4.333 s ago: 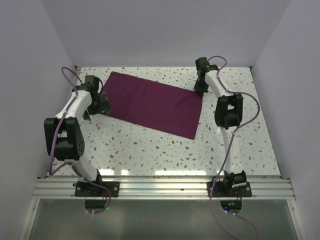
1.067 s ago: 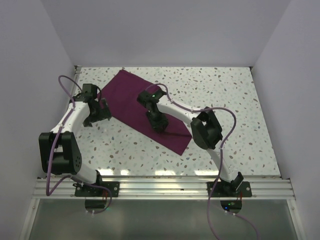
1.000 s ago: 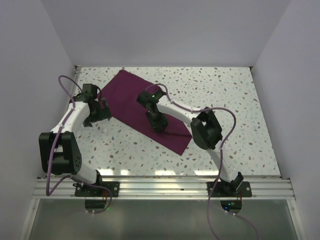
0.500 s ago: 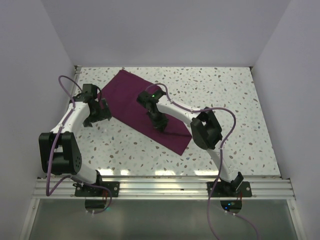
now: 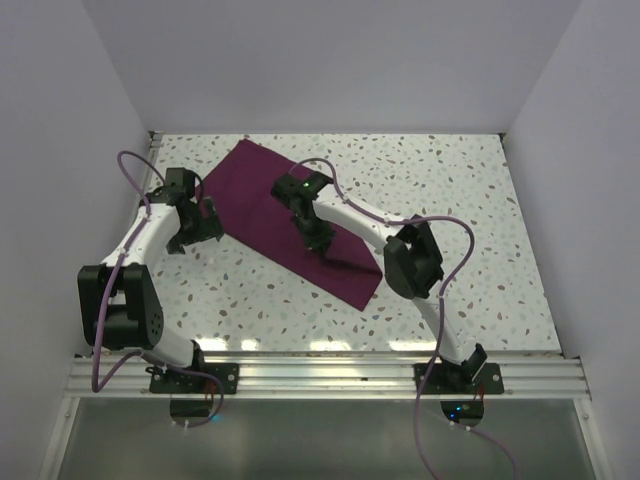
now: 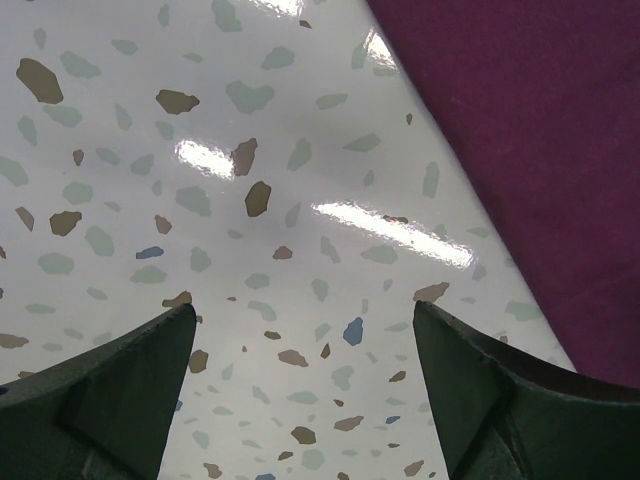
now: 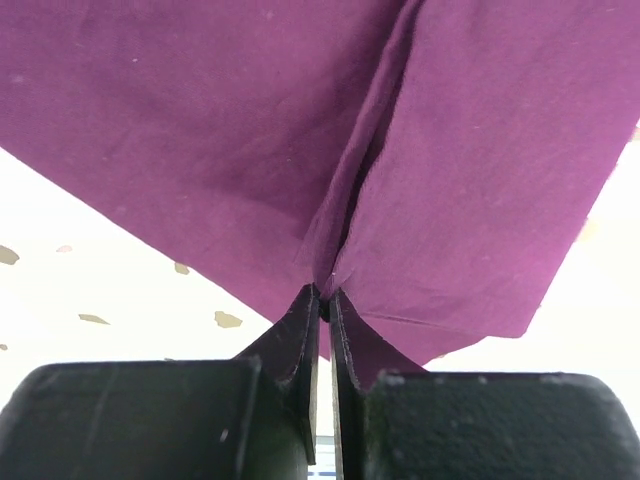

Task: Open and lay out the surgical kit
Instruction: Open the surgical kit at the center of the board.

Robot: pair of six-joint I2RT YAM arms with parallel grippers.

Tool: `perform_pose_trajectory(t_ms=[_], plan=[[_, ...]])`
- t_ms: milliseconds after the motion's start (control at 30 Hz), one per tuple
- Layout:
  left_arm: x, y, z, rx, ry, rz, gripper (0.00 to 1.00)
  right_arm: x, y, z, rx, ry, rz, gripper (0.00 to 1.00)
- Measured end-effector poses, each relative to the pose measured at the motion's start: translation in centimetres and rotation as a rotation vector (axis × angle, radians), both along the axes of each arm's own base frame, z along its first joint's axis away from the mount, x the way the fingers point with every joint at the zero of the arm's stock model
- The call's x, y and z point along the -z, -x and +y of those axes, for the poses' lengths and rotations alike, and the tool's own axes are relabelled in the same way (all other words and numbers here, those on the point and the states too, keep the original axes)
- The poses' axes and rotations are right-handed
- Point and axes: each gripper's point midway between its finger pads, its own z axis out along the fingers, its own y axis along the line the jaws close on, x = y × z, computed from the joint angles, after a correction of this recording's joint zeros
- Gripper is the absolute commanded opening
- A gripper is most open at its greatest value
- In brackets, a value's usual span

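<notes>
From above, the purple cloth [image 5: 250, 190] lies slanted on the speckled bench [image 5: 480, 200]. The left jaws sit just beside its left edge. The right jaws are down on the cloth.

Left wrist view: the left jaws are wide over bare bench [image 6: 200, 200], with the cloth [image 6: 530, 150] close by.

Right wrist view: the right jaws pinch 1 raised fold of cloth [image 7: 200, 130].

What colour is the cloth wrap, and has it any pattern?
The cloth wrap is plain dark purple-maroon, no pattern; the right wrist view shows it best.
</notes>
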Motion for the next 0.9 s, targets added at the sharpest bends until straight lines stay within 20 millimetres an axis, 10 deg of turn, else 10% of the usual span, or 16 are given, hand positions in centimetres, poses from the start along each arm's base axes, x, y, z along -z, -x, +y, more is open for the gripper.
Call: perform_pose_trajectory(t_ms=[267,700,833,900], plan=[[0.0,0.0,0.0,0.001,-0.001,0.0,0.94,-0.5,-3.1,-3.7,0.083,0.067,-0.053,0.0],[-1.4,-1.1,-1.8,0.057,-0.011,-0.032,0.93,-2.1,-11.1,-21.7,0.436,0.269,-0.15,0.0],[-2.3,-1.8,-3.5,0.105,-0.008,-0.057,0.93,-1.9,-11.7,-24.3,0.496,0.295,-0.148,0.98],[-2.4,-1.7,-3.9,0.119,-0.008,-0.055,0.93,-1.8,-12.3,-25.5,0.513,0.31,-0.147,0.98]])
